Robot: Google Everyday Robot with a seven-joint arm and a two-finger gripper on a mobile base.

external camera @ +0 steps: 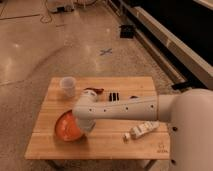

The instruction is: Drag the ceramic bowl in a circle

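The ceramic bowl (66,128) is orange-red and shallow. It sits on the wooden table (105,145) near the front left. My white arm reaches across the table from the right. My gripper (81,123) is at the end of the arm, down on the bowl's right rim, and it covers part of the bowl.
A translucent white cup (67,86) stands at the table's back left. A small red-brown item (93,91) and a black item (114,96) lie behind the arm. A white bottle (142,130) lies at the front right. The table's left edge is close to the bowl.
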